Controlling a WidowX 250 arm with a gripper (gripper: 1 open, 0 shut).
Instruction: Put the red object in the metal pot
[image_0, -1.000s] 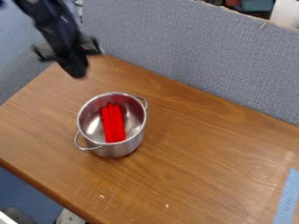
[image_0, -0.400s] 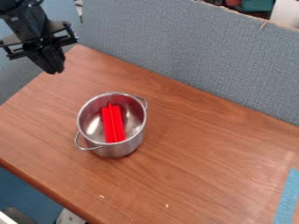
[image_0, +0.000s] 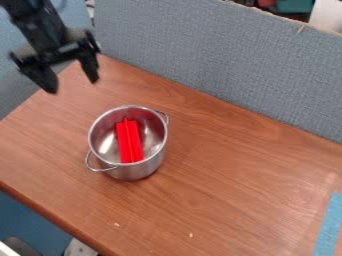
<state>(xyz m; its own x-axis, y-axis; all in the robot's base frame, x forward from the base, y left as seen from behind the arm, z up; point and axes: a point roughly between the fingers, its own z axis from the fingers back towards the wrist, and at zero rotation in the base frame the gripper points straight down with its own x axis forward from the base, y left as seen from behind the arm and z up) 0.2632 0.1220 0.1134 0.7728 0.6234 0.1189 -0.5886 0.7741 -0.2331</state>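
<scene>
The red object (image_0: 130, 141), a bright red block, lies inside the metal pot (image_0: 152, 160), a shiny steel pot with a loop handle at its left. The pot stands on the wooden table (image_0: 227, 190), left of centre. My gripper (image_0: 71, 75) hangs above the table's far left corner, well away from the pot, up and to the left of it. Its two dark fingers (image_0: 50, 78) are spread wide apart with nothing between them.
A grey fabric partition (image_0: 227, 60) runs along the back of the table. The table's front edge runs diagonally at the lower left, and a strip of blue tape lies on it near the lower right corner.
The gripper swung left toward the corner and then back a little, staying high, and its jaws went from shut to wide open. The pot and the red block stayed put.
</scene>
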